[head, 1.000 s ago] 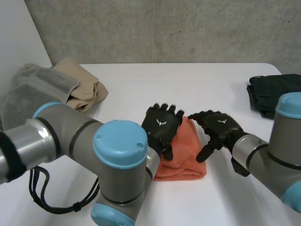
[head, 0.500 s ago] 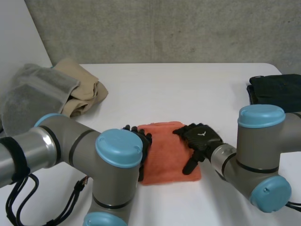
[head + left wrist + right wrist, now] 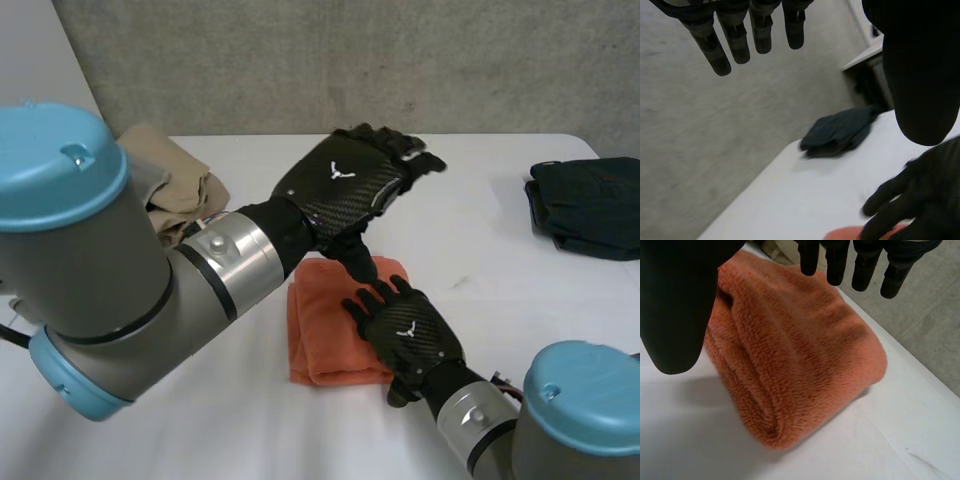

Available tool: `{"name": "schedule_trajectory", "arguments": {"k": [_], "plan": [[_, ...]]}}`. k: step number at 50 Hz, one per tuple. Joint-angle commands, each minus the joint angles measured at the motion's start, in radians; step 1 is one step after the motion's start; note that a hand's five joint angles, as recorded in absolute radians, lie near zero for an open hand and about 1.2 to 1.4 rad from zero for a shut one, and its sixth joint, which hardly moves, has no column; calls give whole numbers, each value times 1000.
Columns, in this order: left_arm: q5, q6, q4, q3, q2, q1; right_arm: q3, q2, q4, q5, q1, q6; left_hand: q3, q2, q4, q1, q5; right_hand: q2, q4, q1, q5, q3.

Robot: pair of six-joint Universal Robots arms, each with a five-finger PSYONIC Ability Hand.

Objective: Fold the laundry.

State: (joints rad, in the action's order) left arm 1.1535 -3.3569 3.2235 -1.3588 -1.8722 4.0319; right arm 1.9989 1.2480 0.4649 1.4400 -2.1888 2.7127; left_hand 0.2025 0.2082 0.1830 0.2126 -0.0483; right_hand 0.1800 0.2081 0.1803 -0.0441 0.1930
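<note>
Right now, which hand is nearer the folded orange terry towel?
Right. The right hand hovers just over one side of the folded orange terry towel; the left hand hangs higher above it, fingers straight.

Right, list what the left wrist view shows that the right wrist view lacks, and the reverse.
Left wrist view adds: the left hand, fingers straight, a dark cloth pile on the table's far side, and the grey wall. Right wrist view adds: the full bulk of the folded orange towel, with its layered edge. Shared: the right hand, open, some of the towel at its fingertips, and the white table.
</note>
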Motion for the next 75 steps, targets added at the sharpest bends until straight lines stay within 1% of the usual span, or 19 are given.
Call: {"name": "schedule_trajectory", "arguments": {"k": [1, 7, 14, 30, 34, 35, 39, 43, 51, 53, 54, 55, 60, 63, 64, 65, 66, 69, 75], "plan": [[-28, 34, -22, 15, -28, 10, -25, -93, 136, 11, 3, -7, 46, 41, 66, 36, -26, -5, -34, -6, 44, -18], [-18, 33, -22, 14, -47, 1, -45, -159, 193, 11, 4, -34, 46, 41, 66, 36, -26, -5, -34, -6, 44, -18], [-18, 34, -22, 18, -50, 1, -69, -212, 212, 13, 3, -70, 46, 41, 66, 36, -26, -5, -34, -6, 44, -18], [-18, 36, -21, 15, -47, 4, -106, -217, 219, 10, 3, -68, 46, 41, 66, 36, -26, 5, -23, 4, 34, -8], [-17, 39, -22, 10, -45, 4, -137, -248, 219, 10, 4, -70, 46, 41, 66, 36, -26, 134, 106, 133, -95, 121], [-18, 40, -21, 7, -44, 5, -147, -263, 219, 8, 7, -70, 46, 41, 66, 36, -26, 268, 240, 267, -229, 255], [-18, 40, -22, -2, -44, 6, -166, -269, 230, 7, 12, -70, 46, 41, 66, 36, -26, 570, 542, 570, -532, 557], [-18, 39, -21, -8, -42, 7, -180, -259, 247, 0, 14, -65, 46, 41, 66, 36, -26, 624, 596, 624, -586, 611], [-17, 39, -19, -3, -38, 10, -209, -245, 235, 0, 18, -59, 46, 41, 66, 36, -26, 577, 549, 577, -539, 564], [-17, 39, -16, -3, -36, 10, -210, -245, 235, -1, 20, -57, 46, 41, 66, 36, -26, 516, 488, 516, -477, 503], [-17, 39, -13, -3, -35, 10, -215, -248, 235, 0, 23, -57, 46, 41, 66, 36, -26, 431, 403, 431, -393, 418], [-17, 40, -13, -3, -35, 10, -218, -249, 233, 0, 24, -57, 46, 41, 66, 36, -26, 399, 370, 398, -360, 386], [-17, 40, -13, -6, -28, 10, -233, -263, 233, -4, 34, -56, 46, 40, 66, 36, -26, 363, 335, 363, -324, 350], [-14, 40, -13, -8, -28, 10, -244, -274, 225, -7, 34, -60, 46, 41, 66, 36, -26, 290, 262, 290, -251, 277], [-14, 40, -13, -8, -28, 10, -242, -271, 221, -7, 35, -56, 46, 41, 66, 36, -26, 226, 198, 225, -187, 213], [-14, 40, -14, -9, -28, 10, -238, -263, 203, -4, 37, -50, 46, 41, 66, 36, -26, 42, 14, 42, -3, 29], [-14, 40, -14, -9, -28, 10, -230, -262, 190, -7, 38, -48, 46, 41, 66, 36, -26, -5, -34, -6, 44, -18], [-14, 39, -14, -16, -27, 10, -210, -248, 140, -16, 46, -51, 46, 41, 66, 36, -26, -5, -34, -6, 44, -18], [-14, 39, -14, -19, -25, 10, -160, -183, 116, -21, 81, -53, 46, 41, 66, 36, -26, -5, -34, -6, 44, -18]]}}
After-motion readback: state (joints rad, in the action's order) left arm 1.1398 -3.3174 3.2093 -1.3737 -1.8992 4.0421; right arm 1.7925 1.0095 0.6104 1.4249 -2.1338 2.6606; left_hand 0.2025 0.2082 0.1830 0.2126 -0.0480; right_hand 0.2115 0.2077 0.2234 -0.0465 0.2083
